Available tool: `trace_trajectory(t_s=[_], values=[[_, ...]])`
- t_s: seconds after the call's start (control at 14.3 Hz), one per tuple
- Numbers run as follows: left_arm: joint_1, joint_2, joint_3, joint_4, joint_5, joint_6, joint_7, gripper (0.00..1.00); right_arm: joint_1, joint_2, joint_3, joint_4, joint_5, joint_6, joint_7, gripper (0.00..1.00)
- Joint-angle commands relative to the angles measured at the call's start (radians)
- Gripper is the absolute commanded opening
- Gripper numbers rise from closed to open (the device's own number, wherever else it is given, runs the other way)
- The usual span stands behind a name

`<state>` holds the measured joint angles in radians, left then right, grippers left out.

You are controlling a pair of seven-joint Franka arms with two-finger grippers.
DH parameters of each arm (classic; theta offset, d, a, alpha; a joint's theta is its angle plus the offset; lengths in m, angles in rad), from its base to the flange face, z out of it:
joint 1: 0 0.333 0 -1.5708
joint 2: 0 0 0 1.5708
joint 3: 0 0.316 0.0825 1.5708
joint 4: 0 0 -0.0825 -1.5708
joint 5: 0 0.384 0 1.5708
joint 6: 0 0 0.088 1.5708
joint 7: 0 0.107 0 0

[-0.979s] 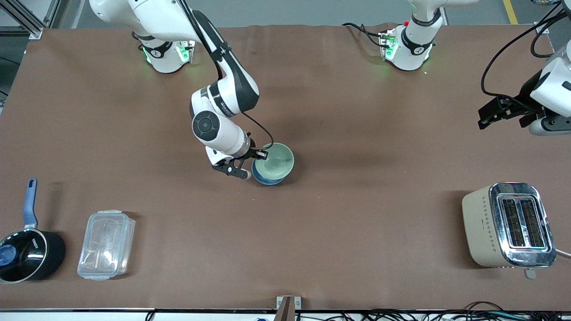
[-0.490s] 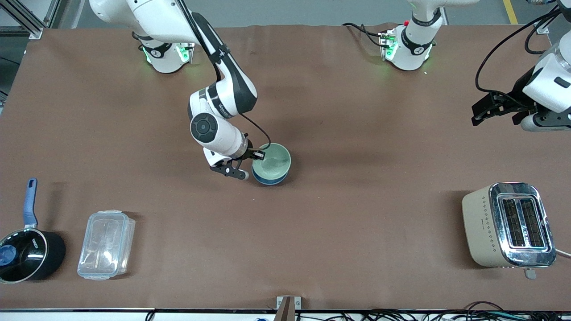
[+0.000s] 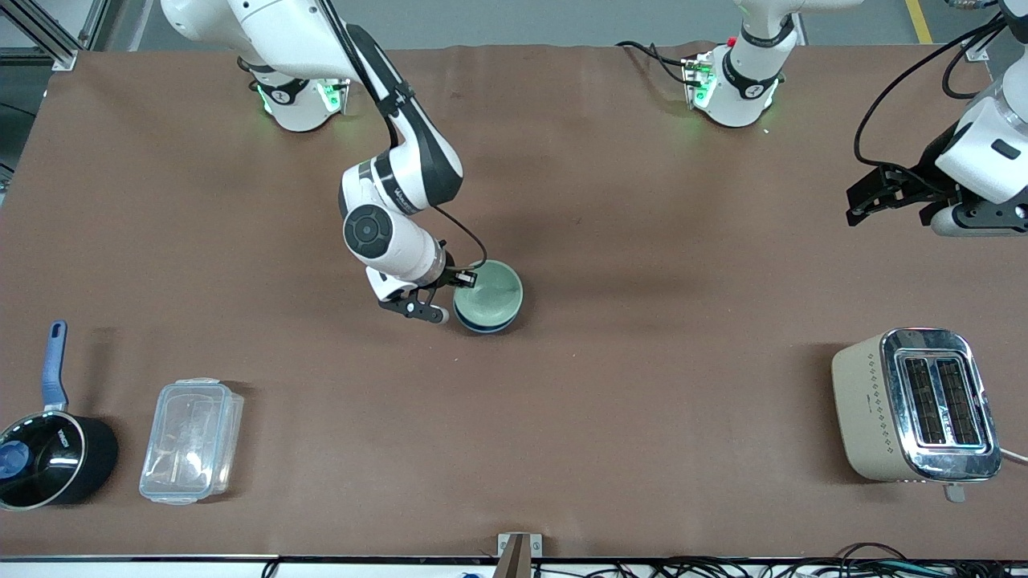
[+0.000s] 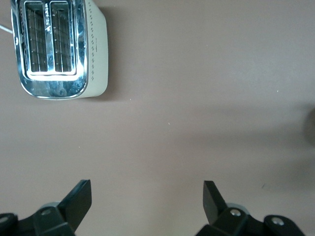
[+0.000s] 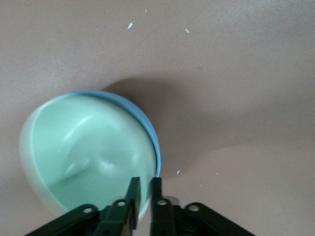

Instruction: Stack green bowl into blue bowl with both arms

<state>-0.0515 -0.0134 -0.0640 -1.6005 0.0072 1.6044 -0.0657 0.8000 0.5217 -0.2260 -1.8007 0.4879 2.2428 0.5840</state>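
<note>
The green bowl (image 3: 491, 291) sits nested in the blue bowl (image 3: 482, 325) at the middle of the table. Only the blue bowl's rim and lower wall show around it. My right gripper (image 3: 466, 278) is starting to open at the green bowl's rim at the side toward the right arm's end. In the right wrist view one finger of the right gripper (image 5: 145, 189) is inside the green bowl (image 5: 93, 157) and one outside, beside the blue bowl's rim (image 5: 142, 118). My left gripper (image 3: 863, 197) is open and empty, up over the left arm's end of the table; it also shows in the left wrist view (image 4: 147, 196).
A beige and chrome toaster (image 3: 915, 405) stands near the front camera at the left arm's end and also shows in the left wrist view (image 4: 59, 49). A clear lidded box (image 3: 191, 440) and a black saucepan with a blue handle (image 3: 48, 449) lie at the right arm's end.
The green bowl has sunk lower into the blue bowl, with my right gripper still on its rim. My left gripper has drawn slightly back toward its base.
</note>
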Motion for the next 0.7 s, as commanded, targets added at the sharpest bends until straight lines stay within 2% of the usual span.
trace_trajectory(t_s=[0.0, 0.14, 0.21, 0.35, 0.49, 0.63], values=[[0.005, -0.046, 0.001, -0.026, -0.012, -0.011, 0.040, 1.00, -0.010, -0.003, -0.004, -0.008, -0.006, 0.008, -0.021, 0.45], [0.005, -0.051, 0.001, -0.029, -0.012, -0.011, 0.038, 1.00, -0.028, -0.003, -0.006, -0.006, -0.012, 0.005, -0.021, 0.70], [0.005, -0.051, 0.001, -0.029, -0.012, -0.011, 0.034, 1.00, -0.041, -0.012, -0.009, -0.005, -0.012, -0.002, -0.024, 0.76], [0.002, -0.053, 0.001, -0.029, -0.012, -0.011, 0.024, 1.00, -0.059, -0.046, -0.038, -0.003, -0.012, -0.006, -0.052, 0.87], [-0.001, -0.053, 0.000, -0.024, -0.013, -0.011, 0.021, 1.00, -0.062, -0.110, -0.112, 0.001, -0.034, -0.038, -0.056, 1.00], [-0.002, -0.053, -0.002, -0.021, -0.015, -0.011, 0.020, 1.00, -0.062, -0.181, -0.209, 0.006, -0.077, -0.104, -0.107, 1.00]])
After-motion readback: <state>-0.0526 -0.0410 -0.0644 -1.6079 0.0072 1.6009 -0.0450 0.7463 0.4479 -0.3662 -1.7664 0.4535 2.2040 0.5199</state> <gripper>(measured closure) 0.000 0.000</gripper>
